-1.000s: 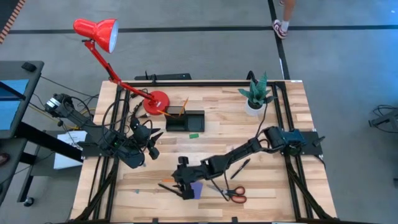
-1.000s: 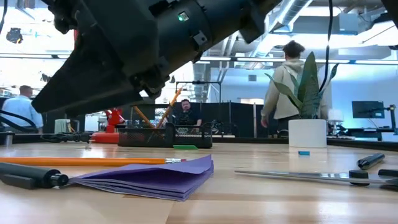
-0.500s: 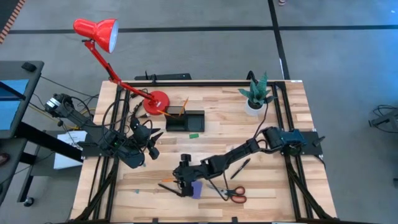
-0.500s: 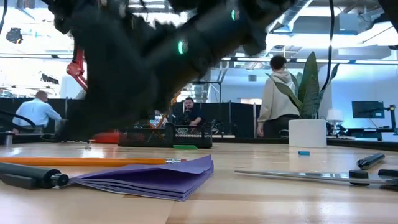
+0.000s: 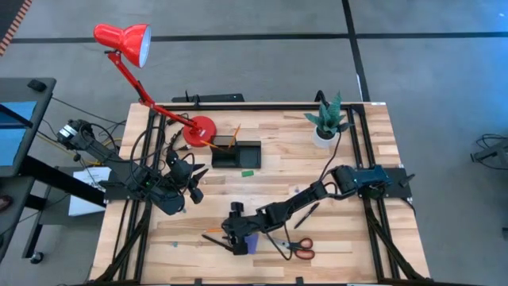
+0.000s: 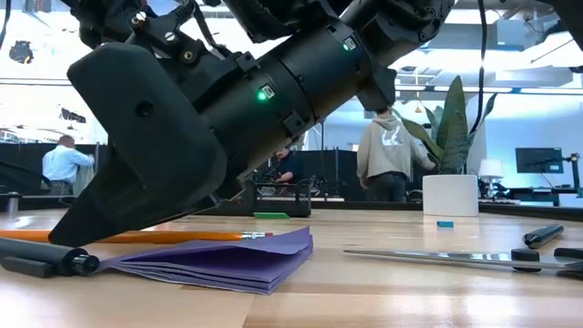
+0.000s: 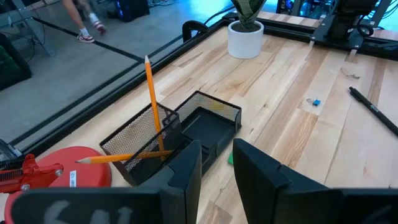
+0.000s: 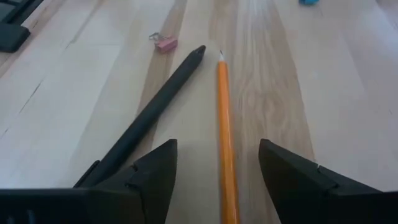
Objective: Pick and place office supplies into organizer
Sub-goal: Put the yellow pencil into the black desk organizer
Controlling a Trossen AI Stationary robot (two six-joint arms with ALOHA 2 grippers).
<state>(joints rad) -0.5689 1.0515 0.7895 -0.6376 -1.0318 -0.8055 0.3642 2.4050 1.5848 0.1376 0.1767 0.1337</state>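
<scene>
2 pencils already stand in the organizer (image 7: 180, 134) near the lamp. Right pincer (image 8: 217, 168) has dropped low since a moment ago, fingers spread, straddling the orange pencil (image 8: 225, 130) on the desk (image 5: 349, 183); a grab looks imminent. Left pincer (image 7: 216, 171) waits empty, part-open, facing the organizer.

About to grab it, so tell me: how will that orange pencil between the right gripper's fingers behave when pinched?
The orange pencil looks thin and stiff, so it probably won't bend. Lying flat on the smooth table, it may roll or slip sideways. It likely weighs little.
</scene>
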